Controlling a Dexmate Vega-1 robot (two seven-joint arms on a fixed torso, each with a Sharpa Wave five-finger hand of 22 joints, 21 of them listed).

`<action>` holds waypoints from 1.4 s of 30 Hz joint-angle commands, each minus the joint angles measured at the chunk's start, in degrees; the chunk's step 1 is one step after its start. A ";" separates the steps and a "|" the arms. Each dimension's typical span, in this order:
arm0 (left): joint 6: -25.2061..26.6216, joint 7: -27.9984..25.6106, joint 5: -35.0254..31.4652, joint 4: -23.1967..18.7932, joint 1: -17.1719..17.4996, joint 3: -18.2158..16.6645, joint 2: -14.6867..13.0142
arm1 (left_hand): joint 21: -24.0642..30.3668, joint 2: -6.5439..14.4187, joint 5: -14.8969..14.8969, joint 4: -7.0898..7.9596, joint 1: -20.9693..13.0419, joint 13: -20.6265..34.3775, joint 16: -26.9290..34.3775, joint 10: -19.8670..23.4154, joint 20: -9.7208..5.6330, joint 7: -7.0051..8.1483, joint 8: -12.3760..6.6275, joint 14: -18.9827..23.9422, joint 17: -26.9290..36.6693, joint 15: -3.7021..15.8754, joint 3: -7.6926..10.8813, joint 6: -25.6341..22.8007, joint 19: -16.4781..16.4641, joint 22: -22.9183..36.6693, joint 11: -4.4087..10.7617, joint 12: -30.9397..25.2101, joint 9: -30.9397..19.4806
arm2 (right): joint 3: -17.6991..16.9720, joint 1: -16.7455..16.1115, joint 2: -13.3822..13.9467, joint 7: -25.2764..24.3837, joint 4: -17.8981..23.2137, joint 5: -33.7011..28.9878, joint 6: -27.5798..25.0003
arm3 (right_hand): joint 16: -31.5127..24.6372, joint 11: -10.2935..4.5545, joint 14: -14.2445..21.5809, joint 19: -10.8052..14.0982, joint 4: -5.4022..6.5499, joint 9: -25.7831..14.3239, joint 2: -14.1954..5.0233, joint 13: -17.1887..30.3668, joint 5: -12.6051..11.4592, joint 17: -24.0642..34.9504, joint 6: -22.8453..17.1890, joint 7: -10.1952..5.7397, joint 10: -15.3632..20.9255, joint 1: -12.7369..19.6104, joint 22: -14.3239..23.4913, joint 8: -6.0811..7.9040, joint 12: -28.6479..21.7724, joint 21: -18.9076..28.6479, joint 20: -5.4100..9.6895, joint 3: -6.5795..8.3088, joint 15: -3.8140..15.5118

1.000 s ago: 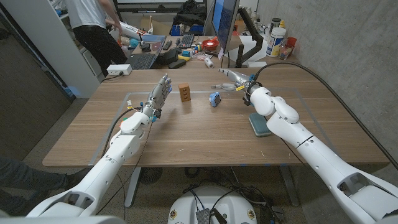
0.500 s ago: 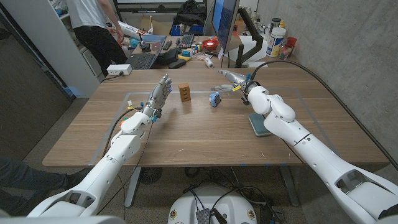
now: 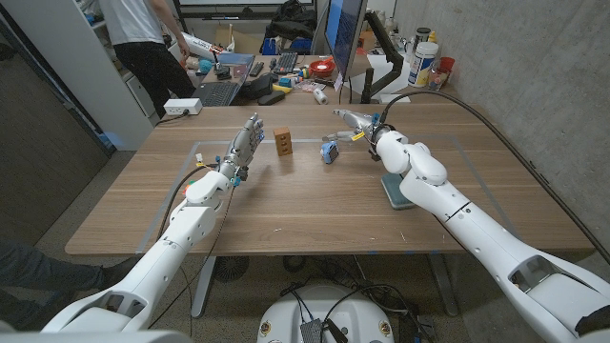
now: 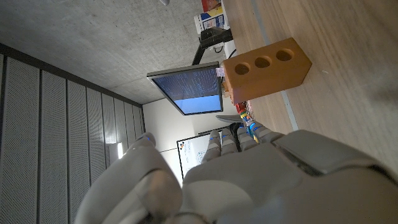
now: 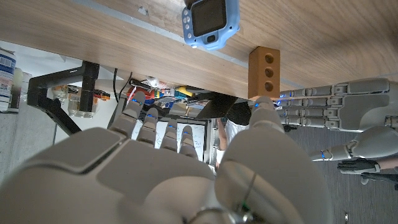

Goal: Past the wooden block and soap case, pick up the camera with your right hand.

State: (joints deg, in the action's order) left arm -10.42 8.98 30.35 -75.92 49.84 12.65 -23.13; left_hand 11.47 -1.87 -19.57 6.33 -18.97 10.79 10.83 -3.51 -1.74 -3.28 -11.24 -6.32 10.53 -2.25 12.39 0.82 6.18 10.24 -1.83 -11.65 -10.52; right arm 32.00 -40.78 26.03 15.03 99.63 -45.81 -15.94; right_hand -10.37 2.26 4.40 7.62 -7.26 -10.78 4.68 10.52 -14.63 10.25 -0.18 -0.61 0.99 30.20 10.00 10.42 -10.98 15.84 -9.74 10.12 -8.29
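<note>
A small blue camera (image 3: 329,151) (image 5: 210,22) stands on the table at the middle, screen towards my right side. A wooden block (image 3: 282,141) (image 4: 266,68) (image 5: 264,70) with three holes stands to its left. A teal soap case (image 3: 398,190) lies nearer, under my right forearm. My right hand (image 3: 357,122) (image 5: 180,174) hovers open, fingers spread, just right of and beyond the camera, not touching it. My left hand (image 3: 243,146) (image 4: 249,180) stands upright and open left of the block, holding nothing.
Beyond the table's far edge stands a cluttered desk with a laptop (image 3: 226,84), a monitor (image 3: 343,29) and bottles (image 3: 424,62). A person (image 3: 143,43) stands at the back left. A concrete wall runs along the right.
My right hand has lowered a little. The left hand, block, camera and soap case have stayed put.
</note>
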 commanded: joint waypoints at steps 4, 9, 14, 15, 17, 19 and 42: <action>-0.08 0.58 0.07 0.70 -0.55 0.08 0.09 | 0.05 0.36 -0.31 0.01 -0.15 0.16 -0.04 -0.33 0.10 -0.31 0.06 -0.22 0.09 -0.15 -0.39 0.28 0.70 0.19 -0.09 0.00 -0.15 | 2.04 1.63 -1.14 2.25 -1.05 -2.89 -2.58 | -0.37 0.42 -0.02 0.33 0.02 -0.30 0.86 0.15 -0.57 0.28 0.61 0.20 -0.79 0.08 0.17 -0.07 0.20 -0.22 -0.77 -0.29 -0.83; -0.25 0.91 0.13 1.30 -0.93 0.17 0.30 | 0.05 0.39 -0.32 0.00 -0.16 0.16 -0.02 -0.28 0.14 -0.28 0.05 -0.19 0.09 -0.16 -0.44 0.26 0.71 0.19 0.01 -0.02 -0.15 | 2.60 2.08 -1.28 3.43 -1.23 -3.64 -3.23 | -0.38 0.52 -0.03 0.34 0.07 -0.30 0.96 0.15 -0.68 0.28 0.82 0.32 -1.08 0.00 0.17 -0.02 0.21 -0.39 -0.86 -0.42 -0.90; -0.46 1.34 0.41 1.96 -1.28 0.29 0.74 | 0.04 0.41 -0.33 0.00 -0.17 0.16 -0.02 -0.29 0.18 -0.24 0.03 -0.20 0.09 -0.20 -0.49 0.23 0.73 0.19 -0.12 -0.02 -0.15 | 2.95 2.40 -1.69 3.82 -1.82 -4.09 -3.77 | -0.40 0.83 0.01 0.46 0.14 -0.29 1.04 0.14 -0.79 0.28 1.09 0.44 -1.21 -0.09 0.18 -0.02 0.16 -0.50 -1.01 -0.56 -0.99; -0.52 1.44 0.40 2.02 -1.32 0.35 0.79 | 0.05 0.41 -0.34 -0.01 -0.17 0.16 -0.03 -0.29 0.21 -0.25 0.03 -0.21 0.09 -0.16 -0.50 0.23 0.73 0.19 -0.12 -0.03 -0.15 | 3.08 2.47 -1.78 3.86 -1.98 -4.33 -3.99 | -0.40 0.94 0.02 0.48 0.15 -0.29 1.06 0.14 -0.81 0.29 1.17 0.43 -1.25 -0.12 0.18 -0.03 0.15 -0.53 -1.01 -0.59 -0.98; -0.55 1.48 0.37 2.11 -1.37 0.42 0.87 | 0.04 0.42 -0.34 -0.01 -0.18 0.16 -0.02 -0.32 0.17 -0.29 0.03 -0.20 0.09 -0.17 -0.52 0.21 0.75 0.20 -0.09 -0.01 -0.15 | 3.28 2.67 -1.94 4.23 -2.28 -4.57 -4.32 | -0.41 0.97 0.04 0.54 0.18 -0.29 1.09 0.14 -0.85 0.29 1.33 0.56 -1.28 -0.16 0.18 -0.04 0.13 -0.57 -1.06 -0.64 -1.02; -0.51 1.51 0.35 2.20 -1.43 0.47 0.92 | 0.04 0.43 -0.35 -0.01 -0.18 0.16 -0.02 -0.29 0.11 -0.30 0.02 -0.19 0.09 -0.15 -0.54 0.19 0.75 0.20 -0.06 -0.03 -0.15 | 3.45 2.82 -2.06 4.48 -2.52 -4.82 -4.63 | -0.41 1.03 0.03 0.57 0.21 -0.29 1.10 0.14 -0.88 0.29 1.40 0.59 -1.30 -0.20 0.18 -0.04 0.11 -0.61 -1.05 -0.68 -1.08; -0.03 0.53 -0.04 0.24 -0.41 0.53 0.64 | 0.07 0.56 -0.38 -0.04 -0.25 0.17 -0.02 -0.31 -0.02 -0.31 0.00 -0.22 0.09 -0.10 -0.78 0.13 0.74 0.20 -0.06 -0.04 -0.16 | 5.33 4.06 -3.29 5.77 -5.66 -6.36 -6.04 | -0.55 1.38 0.42 0.84 0.43 -0.28 1.38 0.12 -1.25 0.29 2.41 0.86 -1.39 -0.56 0.20 0.02 -0.14 -1.10 -1.41 -1.19 -1.35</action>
State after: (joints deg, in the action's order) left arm -10.89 10.13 30.49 -74.41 48.72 13.15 -22.29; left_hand 11.47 -1.87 -19.57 6.23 -18.97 10.79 10.83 -3.51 -1.42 -3.28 -11.24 -6.31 10.52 -2.25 11.84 0.82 6.50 10.24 -1.83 -11.65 -10.52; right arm 36.59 -37.21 23.28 20.37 95.26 -51.63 -21.38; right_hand -10.63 3.07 4.72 8.44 -6.94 -10.78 5.58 10.52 -15.48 10.25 1.66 0.22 -0.23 29.28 9.99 10.42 -10.98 14.82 -10.55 9.17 -9.21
